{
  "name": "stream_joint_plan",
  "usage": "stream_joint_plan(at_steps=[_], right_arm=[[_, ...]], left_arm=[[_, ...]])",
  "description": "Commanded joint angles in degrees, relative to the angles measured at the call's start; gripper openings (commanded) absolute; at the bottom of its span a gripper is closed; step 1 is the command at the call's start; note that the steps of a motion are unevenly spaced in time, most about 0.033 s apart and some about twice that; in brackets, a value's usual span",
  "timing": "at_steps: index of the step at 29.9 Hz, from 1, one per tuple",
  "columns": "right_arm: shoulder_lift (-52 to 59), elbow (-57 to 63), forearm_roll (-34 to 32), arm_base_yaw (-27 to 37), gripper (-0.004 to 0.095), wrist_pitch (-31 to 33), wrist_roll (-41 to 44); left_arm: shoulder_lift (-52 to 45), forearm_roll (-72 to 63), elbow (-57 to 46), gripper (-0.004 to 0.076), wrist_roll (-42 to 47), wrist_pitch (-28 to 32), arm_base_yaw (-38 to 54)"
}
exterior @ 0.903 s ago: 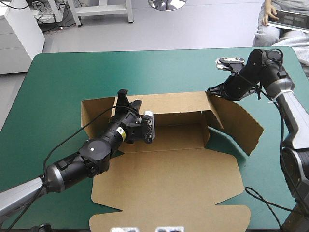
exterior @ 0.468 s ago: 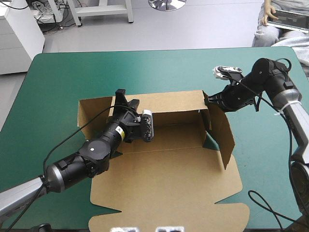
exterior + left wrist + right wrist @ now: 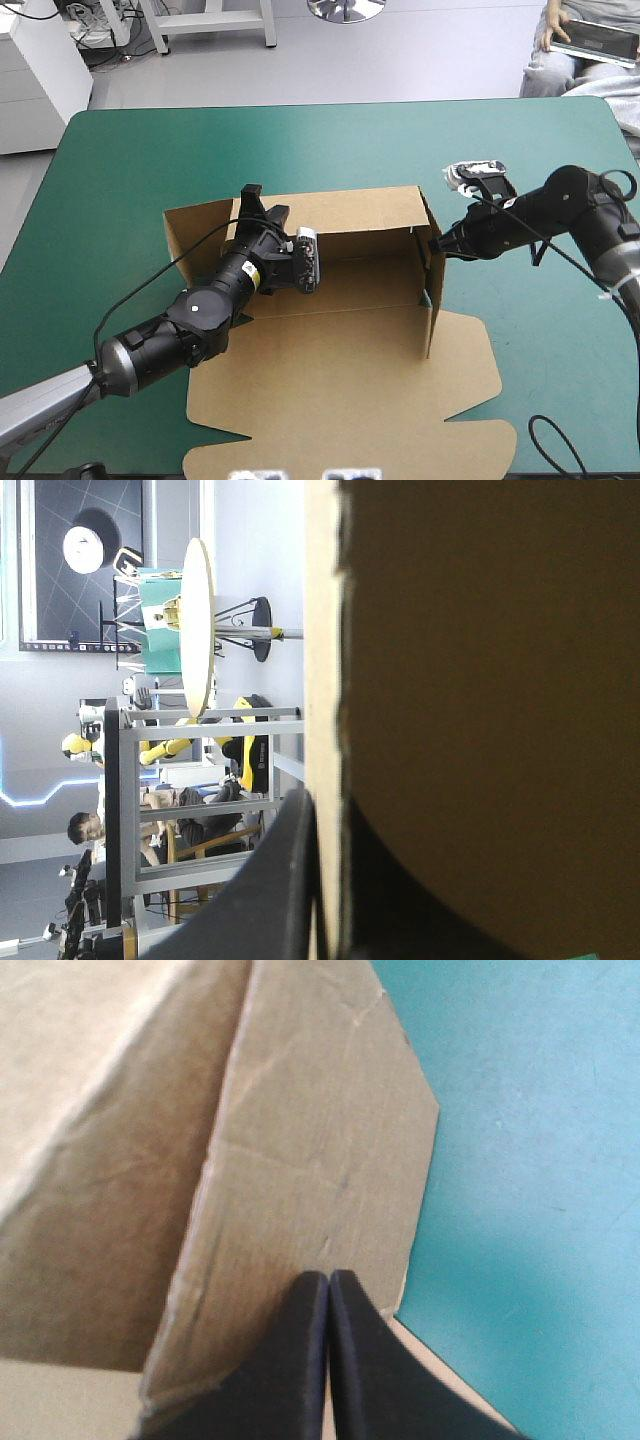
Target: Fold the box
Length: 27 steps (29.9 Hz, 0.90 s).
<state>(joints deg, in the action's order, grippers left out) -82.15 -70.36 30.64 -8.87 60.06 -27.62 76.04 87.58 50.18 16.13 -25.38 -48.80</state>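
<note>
Now the brown cardboard box (image 3: 340,380), lying at the middle of the teal-green worktop (image 3: 130,160), has its right side wall (image 3: 431,300) swung from splayed outward to upright, so the tray's 3 o'clock side looks nearly formed. The right gripper (image 3: 437,243), black fingers clenched together and empty, reaches in low from 3 o'clock against that wall's outer face. The left gripper (image 3: 258,205) stretches toward 1 o'clock, its fingers grasping the rear wall (image 3: 350,210).

The box (image 3: 480,630) wall blocks most of the left wrist view. The left claw (image 3: 322,810)'s second finger seems lost in shadow.
</note>
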Motion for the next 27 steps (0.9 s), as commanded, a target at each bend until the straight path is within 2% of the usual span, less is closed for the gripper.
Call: stream_joint_plan(at_steps=[1, 4, 6, 10, 13, 14, 16, 19, 22, 24, 27], right_arm=[[5.2, 4.9, 6.1, 0.5, -0.0019, -7.4, -6.4], [8.3, 11.0, 9.0, 0.5, -0.0019, -13.1, -12.9], [10.4, 15.4, 13.2, 0.5, -0.0019, -16.3, -18.5], [12.2, 21.1, 22.4, 0.5, -0.0018, -18.7, -30.3], [12.1, 21.4, 21.8, 0.5, 0.0019, -18.3, -31.6], [12.1, 21.4, 21.6, 0.5, 0.0053, -18.0, -32.3], [12.1, 21.4, 21.6, 0.5, 0.0203, -16.0, -35.0], [12.1, 21.3, 22.0, 0.5, 0.0566, -13.8, -37.0], [12.1, 21.3, 23.4, 0.5, 0.0817, -13.6, -38.4], [12.1, 21.3, 25.5, 0.5, 0.086, -14.2, -40.4], [12.0, 21.3, 29.7, 0.5, 0.0859, -16.3, -44.2]], left_arm=[[-0.9, 0.7, 1.4, -0.001, 1.2, -1.3, 0.1], [-0.9, 0.7, 1.4, -0.001, 1.2, -1.0, 0.1], [-0.9, 0.7, 1.4, -0.001, 1.2, -1.0, 0.1], [-0.9, 0.7, 1.4, -0.001, 1.1, -1.0, 0.1], [-0.9, 0.7, 1.4, -0.001, 0.2, -1.1, 0.1], [-0.9, 0.7, 1.4, -0.001, 0.1, -1.2, 0.1], [-0.9, 0.7, 1.4, -0.001, -0.2, -1.2, 0.1], [-0.9, 0.7, 1.4, -0.0009, -0.4, -1.2, 0.1], [-0.9, 0.5, 1.4, -0.0009, -0.8, -0.8, 0.1], [-0.8, 0.1, 1.4, -0.0009, -1.4, 0.0, 0.1], [-0.8, -0.1, 1.4, -0.0009, -2.0, 1.8, 0.0]])
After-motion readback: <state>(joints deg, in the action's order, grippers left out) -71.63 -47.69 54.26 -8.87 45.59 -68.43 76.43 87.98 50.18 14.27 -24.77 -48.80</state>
